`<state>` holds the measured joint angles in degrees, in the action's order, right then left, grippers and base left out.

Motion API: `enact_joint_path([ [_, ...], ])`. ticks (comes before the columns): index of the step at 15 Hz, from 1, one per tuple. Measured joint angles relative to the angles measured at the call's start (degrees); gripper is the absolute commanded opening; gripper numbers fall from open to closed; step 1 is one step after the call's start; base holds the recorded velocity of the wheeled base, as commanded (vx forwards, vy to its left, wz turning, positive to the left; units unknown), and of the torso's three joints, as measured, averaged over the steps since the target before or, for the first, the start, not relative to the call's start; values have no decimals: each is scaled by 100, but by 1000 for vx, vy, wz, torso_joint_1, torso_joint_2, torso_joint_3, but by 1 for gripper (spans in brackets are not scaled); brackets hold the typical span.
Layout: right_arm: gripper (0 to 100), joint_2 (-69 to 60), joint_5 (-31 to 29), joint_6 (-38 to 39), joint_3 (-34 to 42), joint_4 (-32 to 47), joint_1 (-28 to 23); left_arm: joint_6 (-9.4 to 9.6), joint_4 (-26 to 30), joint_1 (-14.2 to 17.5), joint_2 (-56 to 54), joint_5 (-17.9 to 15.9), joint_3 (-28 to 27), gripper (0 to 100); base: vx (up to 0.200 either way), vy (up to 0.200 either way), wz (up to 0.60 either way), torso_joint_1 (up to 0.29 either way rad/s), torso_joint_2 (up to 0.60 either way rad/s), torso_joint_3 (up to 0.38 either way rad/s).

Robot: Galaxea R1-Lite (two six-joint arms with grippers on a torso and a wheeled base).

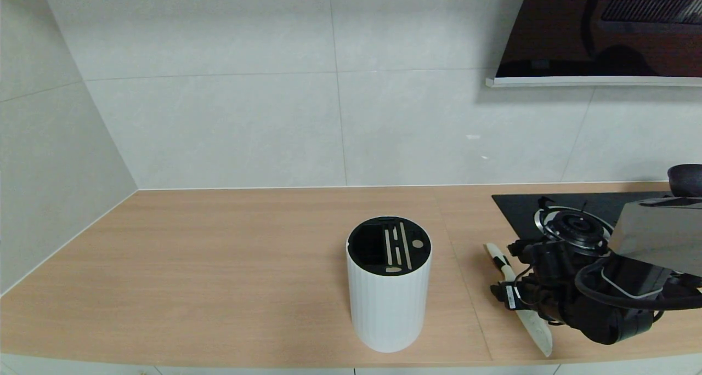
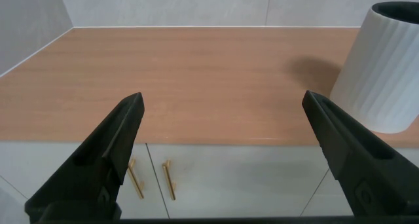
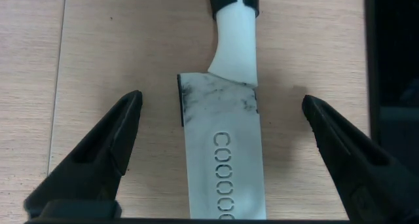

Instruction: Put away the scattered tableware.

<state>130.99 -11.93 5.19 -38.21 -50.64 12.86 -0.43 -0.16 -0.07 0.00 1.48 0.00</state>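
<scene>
With fingers apart, the right gripper (image 3: 220,101) straddled the knife (image 3: 222,145) at the head view's lower right, the pick-up seemingly needing only a clamp; the left gripper (image 2: 222,103) had its fingers apart too.

Wood-grain countertop (image 1: 219,254) against pale tiled walls (image 1: 219,117). Black gas hob (image 1: 521,210) near right gripper (image 3: 221,99) jaws, dark range hood (image 1: 603,29) above. Cabinet doors (image 2: 222,181) with brass handles (image 2: 169,179) beneath left gripper (image 2: 221,99) jaws.
</scene>
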Motion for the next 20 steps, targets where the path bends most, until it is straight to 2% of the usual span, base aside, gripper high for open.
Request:
enact_joint_path([
  [11,0,-89,-27,16,30,-212,-10,0,0,-2,0,0,-2,100,0,0,0,0,0,0],
  [16,0,-1108,-40,-68,411,-308,56,18,0,-2,0,-2,0,100,0,0,0,0,0,0],
  [20,0,-2041,-49,-506,800,-322,262,24,0,0,0,2,0,100,0,0,0,0,0,0],
])
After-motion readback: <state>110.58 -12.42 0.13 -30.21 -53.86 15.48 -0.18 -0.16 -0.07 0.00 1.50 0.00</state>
